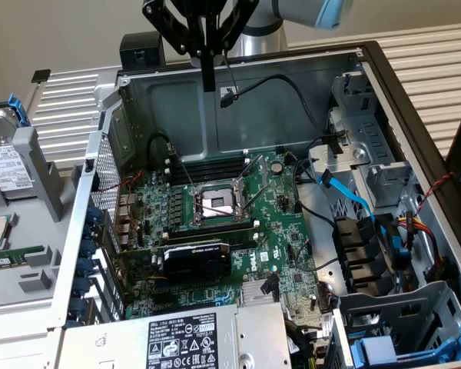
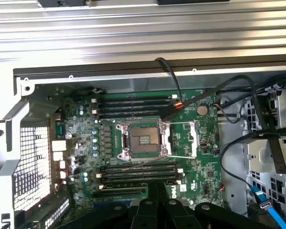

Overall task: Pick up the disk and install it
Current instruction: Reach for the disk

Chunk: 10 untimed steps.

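Closest to me sits the grey power-supply box (image 1: 177, 342) with its black-and-white label, at the near end of an open computer case (image 1: 169, 108) that lies on its side on a ribbed pale tabletop (image 1: 434, 54). A plain beige wall (image 1: 69, 31) stands behind.

Above the case's far wall hangs the gripper (image 1: 208, 83), its black fingers pressed together on nothing.

From the exterior view I see the disk (image 1: 4, 165) well off to the gripper's side, toward that view's left and lower, outside the case. It rests against a grey holder (image 1: 42, 173) with its white label facing up and the blue frame (image 1: 14, 108) at its far end. As far as I can tell, its long axis runs away from the camera.

The wrist view looks straight down past the gripper (image 2: 157, 187) onto the green motherboard (image 2: 205, 157), with the processor socket (image 2: 143, 140) directly below and memory slots (image 2: 133, 107) on either side.
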{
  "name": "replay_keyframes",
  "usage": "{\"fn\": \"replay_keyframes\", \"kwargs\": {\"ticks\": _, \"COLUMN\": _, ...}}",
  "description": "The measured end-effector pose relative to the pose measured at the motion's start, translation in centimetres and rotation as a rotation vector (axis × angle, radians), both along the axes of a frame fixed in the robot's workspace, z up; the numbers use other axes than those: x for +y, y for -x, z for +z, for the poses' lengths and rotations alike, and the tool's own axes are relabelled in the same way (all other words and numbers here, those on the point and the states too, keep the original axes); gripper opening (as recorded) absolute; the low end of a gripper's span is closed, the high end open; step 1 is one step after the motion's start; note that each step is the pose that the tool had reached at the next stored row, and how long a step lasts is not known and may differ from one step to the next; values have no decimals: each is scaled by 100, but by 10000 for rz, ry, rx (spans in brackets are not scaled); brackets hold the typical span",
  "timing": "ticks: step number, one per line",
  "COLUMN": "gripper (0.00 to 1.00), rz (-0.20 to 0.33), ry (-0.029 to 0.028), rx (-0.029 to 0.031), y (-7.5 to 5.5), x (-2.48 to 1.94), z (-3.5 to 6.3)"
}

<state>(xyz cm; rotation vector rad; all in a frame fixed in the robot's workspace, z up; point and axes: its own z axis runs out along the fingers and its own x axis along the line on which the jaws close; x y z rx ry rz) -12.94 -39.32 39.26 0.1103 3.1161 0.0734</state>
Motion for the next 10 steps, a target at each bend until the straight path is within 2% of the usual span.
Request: {"fn": "replay_keyframes", "kwargs": {"ticks": 10, "gripper": 11, "rz": 0, "ry": -8, "rx": -21, "y": 415, "x": -14, "z": 0}}
